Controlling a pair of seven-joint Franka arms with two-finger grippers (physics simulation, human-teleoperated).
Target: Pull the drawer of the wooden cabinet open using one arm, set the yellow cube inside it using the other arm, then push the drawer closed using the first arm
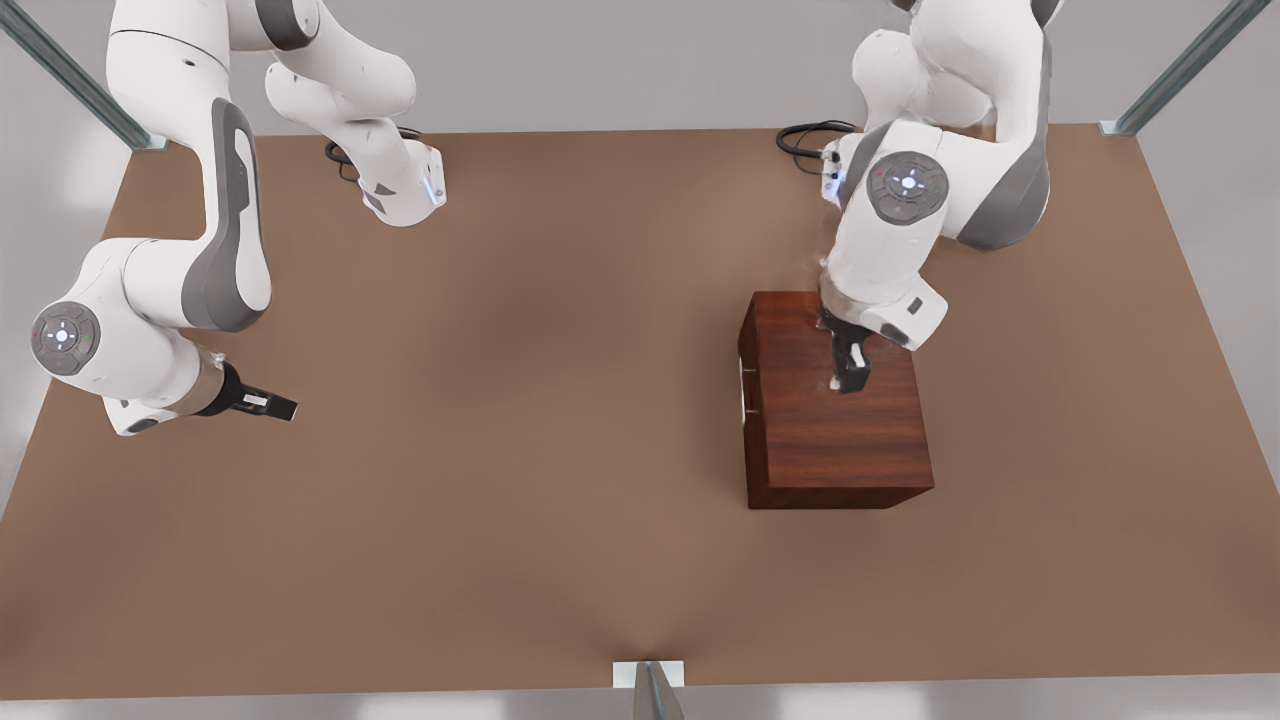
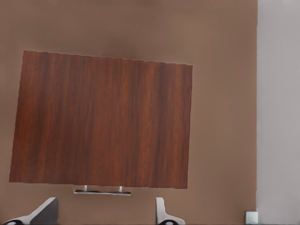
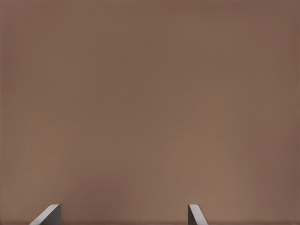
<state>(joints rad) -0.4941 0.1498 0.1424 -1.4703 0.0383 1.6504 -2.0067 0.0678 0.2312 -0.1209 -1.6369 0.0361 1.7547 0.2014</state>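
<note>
Left gripper [image 1: 848, 372] above wooden cabinet [image 1: 840, 420], fingers wide, handle [image 2: 102, 191] just ahead; right gripper [image 1: 262, 402] waits well apart, fingers wide.

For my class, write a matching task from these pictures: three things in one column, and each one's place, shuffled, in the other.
Things:
1. left claw
2. right claw
3. silver handle

Places:
A. on the side of the wooden cabinet that faces the front view's left
B. open, over the wooden cabinet's top
C. open, above bare table at the front view's left

Pairs: 1-B, 2-C, 3-A
</note>
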